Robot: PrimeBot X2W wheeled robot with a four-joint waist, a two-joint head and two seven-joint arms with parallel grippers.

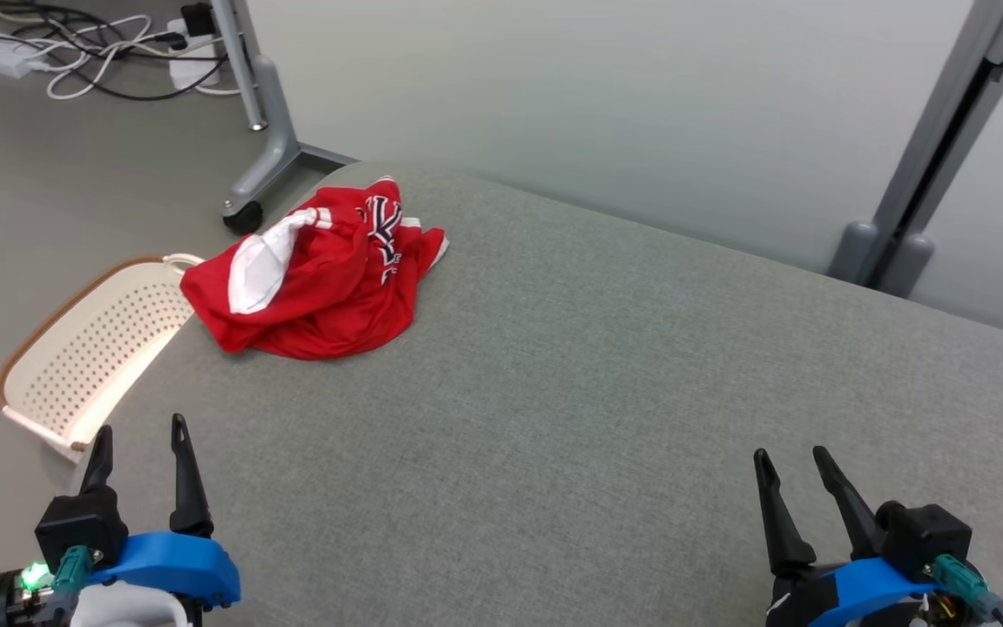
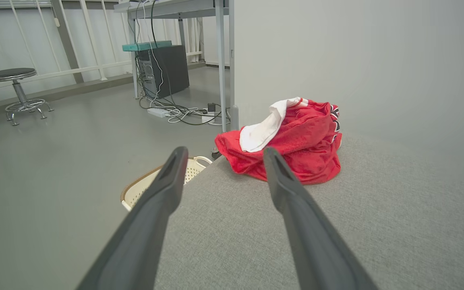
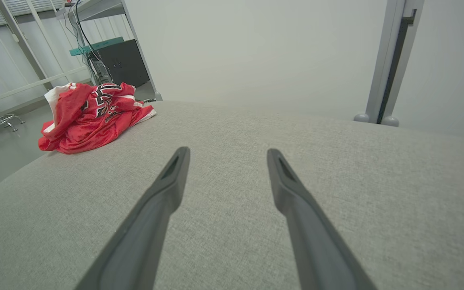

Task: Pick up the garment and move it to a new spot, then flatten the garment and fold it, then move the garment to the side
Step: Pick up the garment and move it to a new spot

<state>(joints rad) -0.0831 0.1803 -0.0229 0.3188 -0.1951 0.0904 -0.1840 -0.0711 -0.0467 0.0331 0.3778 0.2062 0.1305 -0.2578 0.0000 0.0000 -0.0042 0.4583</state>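
Left claw (image 1: 140, 424) spread apart, empty, over grey table (image 1: 554, 392) edge. Right claw (image 1: 789, 452) spread apart, empty too. Ahead of left claw, slightly right: crumpled red garment (image 1: 319, 287) on table, well apart. Left of it, white basket (image 1: 92, 348) below table edge.

The head view looks down from above the near edge of the table (image 1: 606, 392), with the garment (image 1: 319, 287) far off at upper left. Both wrist views skim low over the table, the left close to the garment, the right well away. All three share the garment.
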